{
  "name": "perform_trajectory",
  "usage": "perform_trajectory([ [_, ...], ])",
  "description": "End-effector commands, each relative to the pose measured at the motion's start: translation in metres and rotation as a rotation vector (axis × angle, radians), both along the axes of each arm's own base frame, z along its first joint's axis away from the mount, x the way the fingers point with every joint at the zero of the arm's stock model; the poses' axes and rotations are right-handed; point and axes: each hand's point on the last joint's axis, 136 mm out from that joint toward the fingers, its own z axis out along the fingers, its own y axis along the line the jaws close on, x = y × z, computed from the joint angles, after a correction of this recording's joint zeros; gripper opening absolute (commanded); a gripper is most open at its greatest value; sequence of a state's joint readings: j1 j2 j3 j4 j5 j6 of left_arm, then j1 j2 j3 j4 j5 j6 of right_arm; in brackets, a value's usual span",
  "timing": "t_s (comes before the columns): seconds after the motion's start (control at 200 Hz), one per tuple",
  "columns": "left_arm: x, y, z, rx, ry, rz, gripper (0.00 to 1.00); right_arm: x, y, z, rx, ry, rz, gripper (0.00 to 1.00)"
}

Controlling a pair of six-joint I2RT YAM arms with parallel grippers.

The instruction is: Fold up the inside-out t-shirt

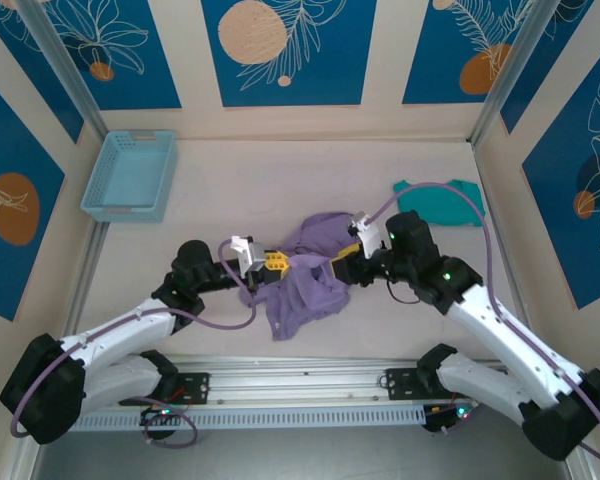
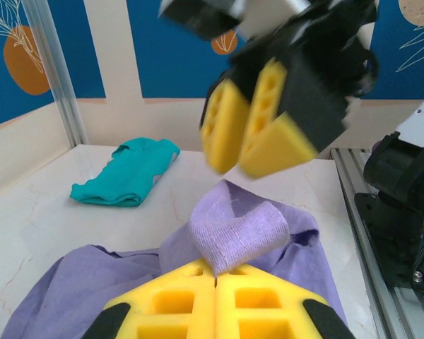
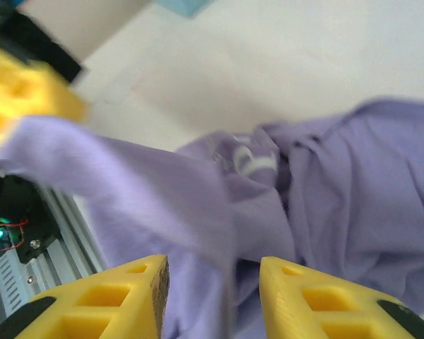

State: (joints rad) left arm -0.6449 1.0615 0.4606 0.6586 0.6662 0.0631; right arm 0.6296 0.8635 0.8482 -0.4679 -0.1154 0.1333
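Pinching a raised fold of the inside-out t-shirt (image 1: 305, 290), the left tool (image 2: 215, 281) is pressed together. Shirt crumpled mid-counter (image 1: 230, 180), between both tools. Right tool (image 3: 212, 272) spread, straddling cloth, not clamped. Fabric looks thin, limp, light; likely best gripped at hem or shoulder edge.

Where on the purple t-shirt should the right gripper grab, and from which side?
Take the stretched fold of the t-shirt that the left gripper holds pinched. It lifts clear of the crumpled heap and runs into the open right gripper, so probably close on it from the right, across the band.
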Motion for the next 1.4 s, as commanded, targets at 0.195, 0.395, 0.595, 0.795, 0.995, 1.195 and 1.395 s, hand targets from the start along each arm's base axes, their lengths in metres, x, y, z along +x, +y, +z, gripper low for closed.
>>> perform_trajectory([
  [0.195,-0.005,0.003,0.016,-0.03,-0.067,-0.02,0.0,-0.047,0.053,-0.012,-0.012,-0.13,0.307,0.31],
  [0.395,-0.007,0.004,0.018,-0.032,-0.068,-0.024,0.0,-0.013,0.057,-0.031,-0.03,-0.085,0.191,0.31],
  [0.595,-0.007,0.004,0.018,-0.032,-0.068,-0.026,0.0,0.004,0.058,-0.037,-0.005,-0.042,0.174,0.41],
  [0.795,-0.006,0.004,0.017,-0.031,-0.067,-0.023,0.0,-0.009,0.071,-0.034,0.074,-0.006,0.298,0.41],
  [0.995,-0.005,0.004,0.017,-0.029,-0.066,-0.017,0.0,-0.018,0.072,-0.029,0.132,0.01,0.356,0.19],
  [1.195,-0.004,0.004,0.016,-0.028,-0.066,-0.009,0.0,-0.018,0.061,-0.025,0.162,0.008,0.35,0.05],
  [1.395,-0.003,0.004,0.015,-0.025,-0.063,0.0,0.0,-0.023,0.058,-0.022,0.177,-0.001,0.364,0.0],
])
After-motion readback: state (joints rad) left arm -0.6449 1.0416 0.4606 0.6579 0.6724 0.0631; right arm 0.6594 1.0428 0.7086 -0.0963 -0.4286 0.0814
